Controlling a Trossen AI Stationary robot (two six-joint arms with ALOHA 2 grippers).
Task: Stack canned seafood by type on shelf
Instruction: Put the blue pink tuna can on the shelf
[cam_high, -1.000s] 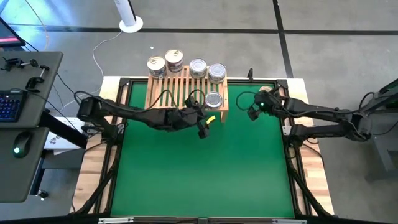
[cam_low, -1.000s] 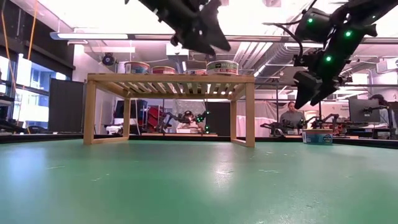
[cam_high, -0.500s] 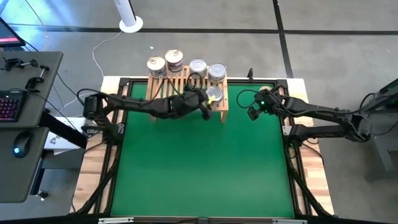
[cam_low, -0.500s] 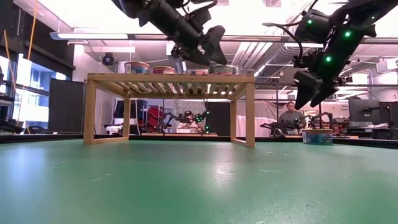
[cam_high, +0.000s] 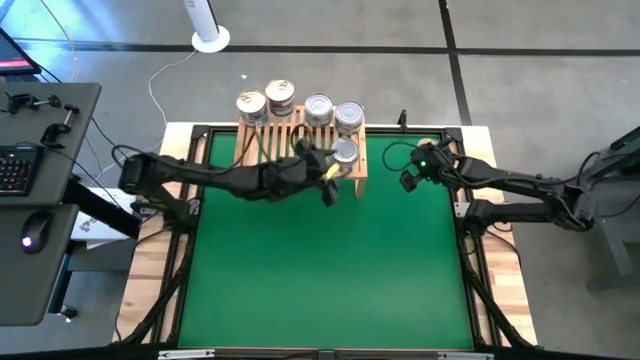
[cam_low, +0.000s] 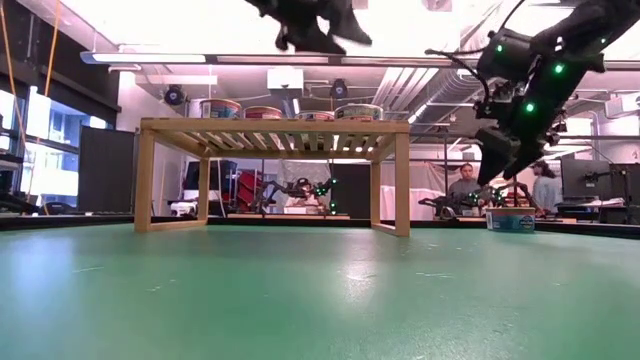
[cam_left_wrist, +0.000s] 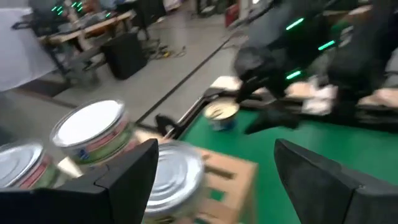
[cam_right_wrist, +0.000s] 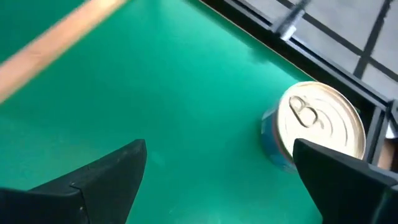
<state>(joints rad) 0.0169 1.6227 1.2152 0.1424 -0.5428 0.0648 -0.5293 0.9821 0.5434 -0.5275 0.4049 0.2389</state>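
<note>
Left tool (cam_high: 329, 190) empty, partly open, touching nothing, pulled back up off the shelf (cam_high: 262, 142) after dipping over it a moment ago. Beneath, front tin (cam_high: 345, 151) shifted nearer the back row (cam_high: 318, 108), so probably placed and that step done. Right tool (cam_high: 408, 180) spread wide, empty, hovering over the last tin (cam_right_wrist: 320, 127) on the desk's far right corner, likely next.

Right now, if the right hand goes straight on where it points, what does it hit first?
Probably the gold-lidded round tin on the green mat, just ahead of the open right hand; depth is unclear.
</note>
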